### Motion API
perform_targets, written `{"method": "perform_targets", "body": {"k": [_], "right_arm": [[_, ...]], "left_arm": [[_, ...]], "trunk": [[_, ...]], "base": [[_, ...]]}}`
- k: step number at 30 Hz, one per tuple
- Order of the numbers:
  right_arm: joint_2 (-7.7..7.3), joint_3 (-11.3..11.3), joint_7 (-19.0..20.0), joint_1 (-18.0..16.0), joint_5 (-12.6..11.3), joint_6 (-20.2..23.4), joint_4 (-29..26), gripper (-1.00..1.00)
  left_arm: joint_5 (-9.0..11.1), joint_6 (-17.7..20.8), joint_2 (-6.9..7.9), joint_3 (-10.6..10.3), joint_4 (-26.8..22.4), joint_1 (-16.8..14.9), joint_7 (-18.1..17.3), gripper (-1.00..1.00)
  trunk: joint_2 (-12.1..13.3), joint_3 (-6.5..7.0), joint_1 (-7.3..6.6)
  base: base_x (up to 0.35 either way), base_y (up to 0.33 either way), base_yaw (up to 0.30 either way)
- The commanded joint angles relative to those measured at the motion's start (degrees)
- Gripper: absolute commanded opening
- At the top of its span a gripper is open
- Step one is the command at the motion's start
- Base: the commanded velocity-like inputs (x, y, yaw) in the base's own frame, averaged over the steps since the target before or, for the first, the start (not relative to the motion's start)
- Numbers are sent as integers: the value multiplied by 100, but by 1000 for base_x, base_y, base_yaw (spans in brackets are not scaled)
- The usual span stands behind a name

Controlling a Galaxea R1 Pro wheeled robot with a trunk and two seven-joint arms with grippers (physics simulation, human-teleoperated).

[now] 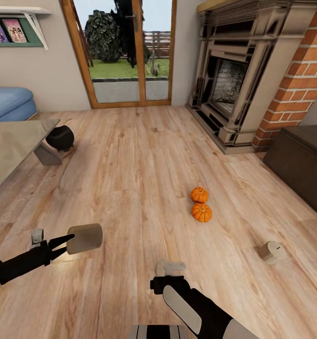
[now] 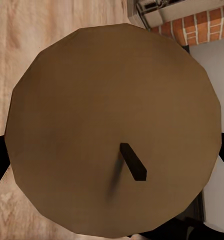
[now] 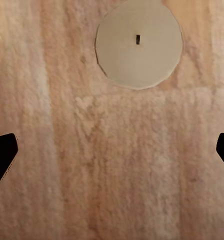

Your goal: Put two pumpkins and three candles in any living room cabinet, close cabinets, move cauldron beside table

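Clamped in my left pincer [image 1: 64,242] was one beige candle [image 1: 85,238], held sideways above the wooden floor [image 1: 130,179]; my right pincer [image 3: 112,150] hung open over a second candle [image 3: 138,44]. Farther off lay a third candle [image 1: 272,252], two pumpkins [image 1: 200,205], then the cauldron [image 1: 60,137] beside the table [image 1: 12,141], and the cabinet [image 1: 302,165].

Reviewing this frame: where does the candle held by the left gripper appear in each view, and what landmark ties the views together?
Head view: the held candle is at lower left, turned sideways in the left gripper.
Left wrist view: its wick end is centred, close up.
Right wrist view: that is another candle, standing on the floor.
Shared landmark: the brick column, in the head and left wrist views.
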Motion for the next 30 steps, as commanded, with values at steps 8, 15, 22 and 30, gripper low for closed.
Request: {"method": "perform_targets", "body": {"k": [8, 15, 22, 30], "right_arm": [[-2, 12, -39, -6, -35, 13, -6, 100], [-45, -232, 29, -6, -43, 36, -3, 100], [-62, -641, 481, -6, -23, 81, -1, 100], [-71, -672, 521, -6, -18, 83, 1, 100]], "left_arm": [[-15, 15, 7, 5, 3, -3, -6, -100], [-15, 15, 7, 5, 3, -3, -6, -100], [-17, 15, 7, 5, 3, -3, -6, -100], [-16, 15, 7, 5, 3, -3, -6, -100]], "trunk": [[-2, -4, -1], [-2, -4, -1], [-2, -4, -1], [-2, -4, -1]], "base": [[2, 117, 0], [0, 5, 0], [0, 0, 0], [0, 0, 0]]}}
